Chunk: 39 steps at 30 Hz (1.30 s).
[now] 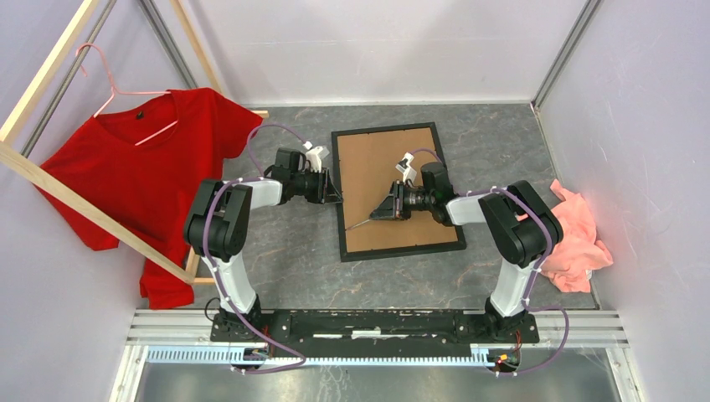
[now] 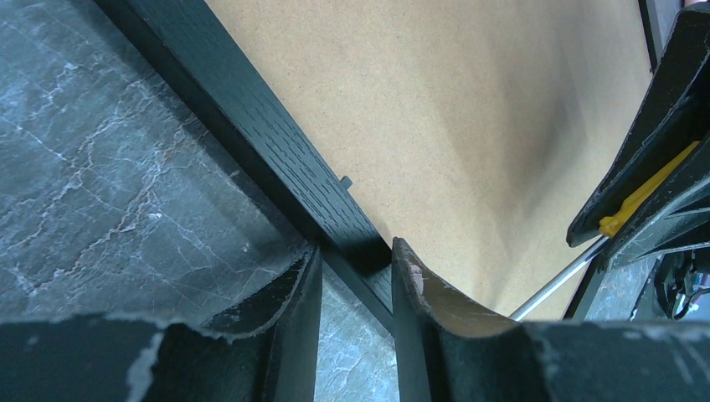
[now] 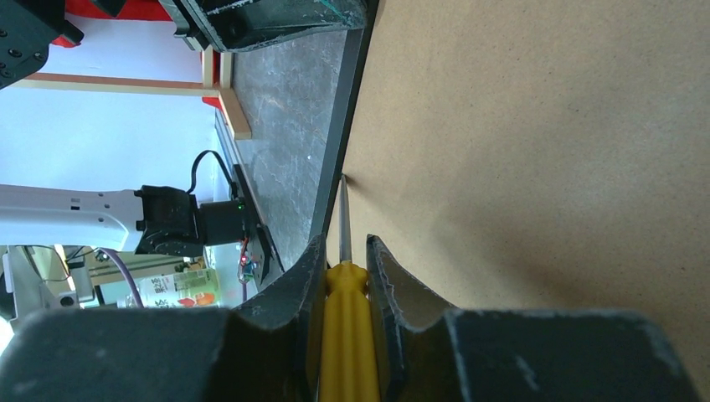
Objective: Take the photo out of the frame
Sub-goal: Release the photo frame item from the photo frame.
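The black frame [image 1: 402, 249] lies face down at the middle of the table, its brown backing board [image 1: 377, 167] facing up. The photo is hidden beneath the board. My left gripper [image 1: 335, 191] sits at the frame's left rail. In the left wrist view its jaws [image 2: 356, 251] close across that black rail [image 2: 276, 159]. My right gripper [image 3: 345, 251] hovers over the board's lower left part, shut on a yellow-handled screwdriver [image 3: 345, 327]. The screwdriver's thin shaft [image 1: 360, 223] points toward the frame's left rail [image 3: 335, 142], its tip at the board's edge.
A red T-shirt [image 1: 159, 159] hangs on a pink hanger from a pale wooden rack [image 1: 84, 209] at the left. A pink cloth [image 1: 578, 239] lies crumpled at the right wall. Pale lavender walls enclose the table on three sides.
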### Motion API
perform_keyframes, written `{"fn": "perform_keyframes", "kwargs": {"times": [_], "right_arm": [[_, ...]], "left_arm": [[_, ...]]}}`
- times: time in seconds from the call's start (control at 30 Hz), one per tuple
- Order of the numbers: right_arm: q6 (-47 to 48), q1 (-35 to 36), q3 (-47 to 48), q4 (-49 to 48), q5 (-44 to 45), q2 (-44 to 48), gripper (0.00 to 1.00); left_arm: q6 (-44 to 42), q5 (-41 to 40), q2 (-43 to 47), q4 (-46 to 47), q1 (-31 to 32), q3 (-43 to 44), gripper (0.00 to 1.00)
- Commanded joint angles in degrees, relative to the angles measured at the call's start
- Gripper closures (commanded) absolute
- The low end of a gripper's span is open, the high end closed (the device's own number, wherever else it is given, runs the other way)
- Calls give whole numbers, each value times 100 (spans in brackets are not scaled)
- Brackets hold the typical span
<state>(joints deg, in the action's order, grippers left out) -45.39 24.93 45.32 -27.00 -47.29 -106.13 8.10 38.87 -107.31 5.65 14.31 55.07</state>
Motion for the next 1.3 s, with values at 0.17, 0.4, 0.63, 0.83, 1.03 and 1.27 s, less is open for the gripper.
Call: {"fn": "perform_keyframes", "kwargs": {"times": [0.17, 0.4, 0.63, 0.83, 1.03, 1.27], "right_arm": [[239, 189, -50, 463, 687, 215, 100], [226, 178, -49, 731, 988, 460, 100], [79, 144, -128, 673, 1045, 505, 100], [50, 70, -146, 719, 1100, 505, 100], [151, 45, -103, 996, 1358, 505, 100], [257, 11, -2, 1254, 1485, 536, 100]], "left_arm": [[-34, -400, -108, 296, 81, -128, 74], [-36, -421, -97, 323, 77, -146, 74], [-28, -430, -97, 331, 81, -154, 75], [-27, -447, -81, 340, 81, -160, 77], [-27, -452, -81, 349, 81, -163, 80], [-18, -460, -88, 358, 81, -170, 80]]}}
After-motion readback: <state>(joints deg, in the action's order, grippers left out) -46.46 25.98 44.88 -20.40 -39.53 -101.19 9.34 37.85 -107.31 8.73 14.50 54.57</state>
